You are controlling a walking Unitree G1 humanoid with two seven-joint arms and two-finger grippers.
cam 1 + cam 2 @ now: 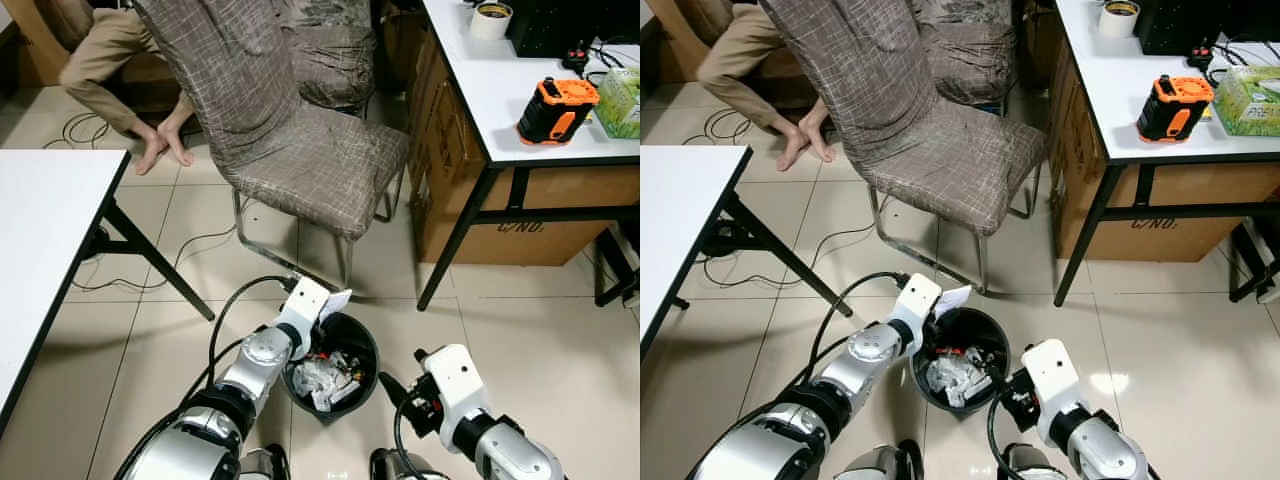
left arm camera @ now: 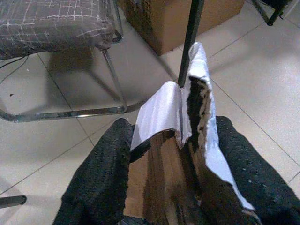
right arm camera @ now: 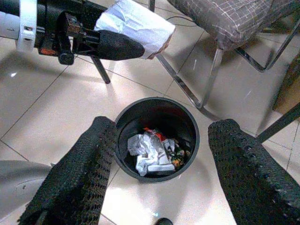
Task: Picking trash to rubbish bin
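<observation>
Now left gripper [image 3: 136, 47] fingers clamp white wrapper [image 3: 136, 21] above black bin [image 3: 157, 138]; right gripper [image 3: 157, 159] fingers spread

Beige tiled floor [image 1: 520, 330] carries a fabric-covered chair [image 1: 300, 150] between two white counters [image 1: 50, 220], cardboard boxes [image 1: 470, 215] beneath one.
</observation>
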